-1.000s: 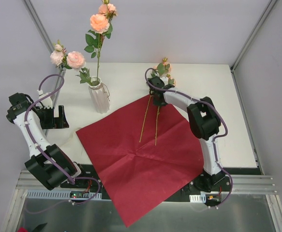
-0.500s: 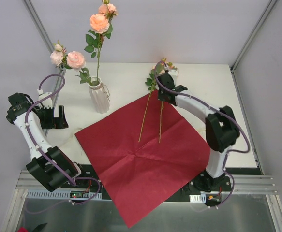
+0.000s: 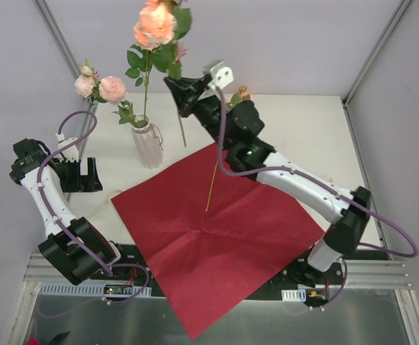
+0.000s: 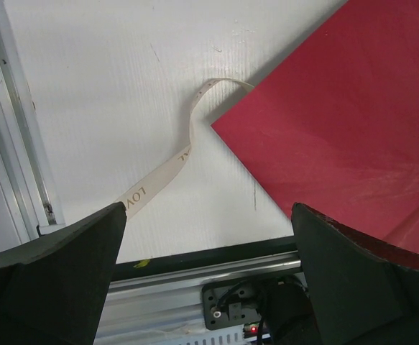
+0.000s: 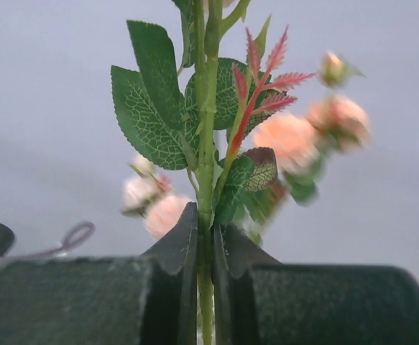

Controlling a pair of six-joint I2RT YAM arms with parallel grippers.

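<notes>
Now, rose [image 5: 207, 108] aloft!
Clamped tight on its stem is the right claw [image 5: 205, 231]; the left claw [image 4: 205, 215] gapes empty over ribbon [image 4: 180, 154] and desk [image 4: 108, 86].

Lab: aluminium-framed white enclosure [image 3: 373, 54]

Seen from my console: a red paper sheet [image 3: 216, 244] lies cornerwise on the white table [image 3: 302, 129], its near corner hanging over the front edge. A single loose stem [image 3: 212, 183] lies across the sheet's far half, pointing toward the back. Just beside the sheet's far left edge stands a ribbed white vase [image 3: 147, 146] holding pink roses [image 3: 101, 86]; how many, I cannot tell. A cream ribbon [image 4: 173, 162] lettered "LOV" curls just beside the sheet's left corner.
</notes>
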